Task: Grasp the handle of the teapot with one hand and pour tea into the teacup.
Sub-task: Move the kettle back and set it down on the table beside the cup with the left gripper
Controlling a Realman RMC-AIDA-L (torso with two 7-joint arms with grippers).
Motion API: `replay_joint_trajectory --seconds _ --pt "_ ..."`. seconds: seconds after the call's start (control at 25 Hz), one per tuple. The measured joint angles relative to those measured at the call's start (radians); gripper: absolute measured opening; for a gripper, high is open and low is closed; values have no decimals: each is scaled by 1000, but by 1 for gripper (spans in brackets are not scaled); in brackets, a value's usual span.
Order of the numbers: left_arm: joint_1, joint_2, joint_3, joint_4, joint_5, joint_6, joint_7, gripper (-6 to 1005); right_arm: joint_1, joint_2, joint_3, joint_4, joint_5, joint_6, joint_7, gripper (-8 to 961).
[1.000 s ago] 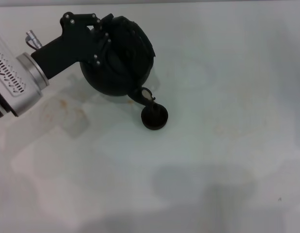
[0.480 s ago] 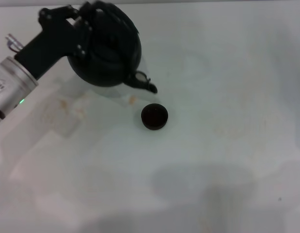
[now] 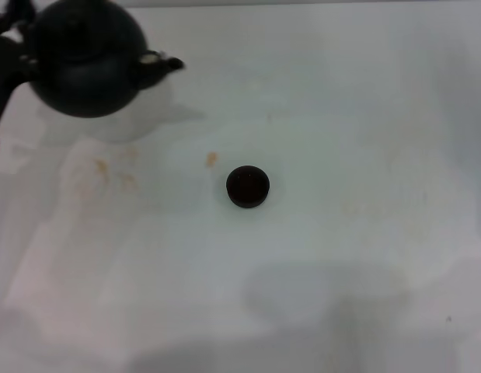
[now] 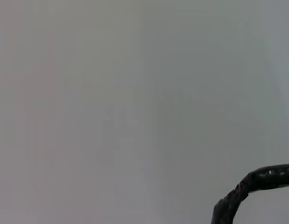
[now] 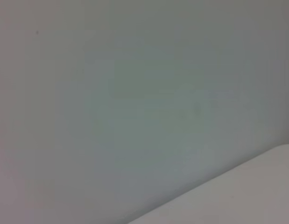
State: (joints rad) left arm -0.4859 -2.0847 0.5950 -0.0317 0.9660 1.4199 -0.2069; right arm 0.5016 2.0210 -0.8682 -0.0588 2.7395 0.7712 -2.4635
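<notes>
Here at the table's [image 3: 357, 116] far left corner, hanging level: teapot [image 3: 85, 66], well apart from teacup [image 3: 248, 186]; left gripper's [image 3: 3, 47] grip unclear — possible slip, spilling tea.

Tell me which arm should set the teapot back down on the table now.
Left. The left gripper is at the teapot in the far-left corner, well away from the teacup, with the handle in its wrist view. The right arm shows in no view.
</notes>
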Motion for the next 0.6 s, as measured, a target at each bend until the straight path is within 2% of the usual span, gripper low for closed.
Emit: replay_joint_trajectory --seconds 0.12,0.36,0.6 --pt "33 -1 0 -7 -51 0 -57 104 -2 -1 0 -4 0 0 0 825" --pt "73 -1 0 -47 -66 1 -76 105 -3 -5 0 -9 0 -2 0 825" --pt "78 -2 -35 -118 -76 -8 -75 106 -3 -7 0 -19 0 -7 -1 825"
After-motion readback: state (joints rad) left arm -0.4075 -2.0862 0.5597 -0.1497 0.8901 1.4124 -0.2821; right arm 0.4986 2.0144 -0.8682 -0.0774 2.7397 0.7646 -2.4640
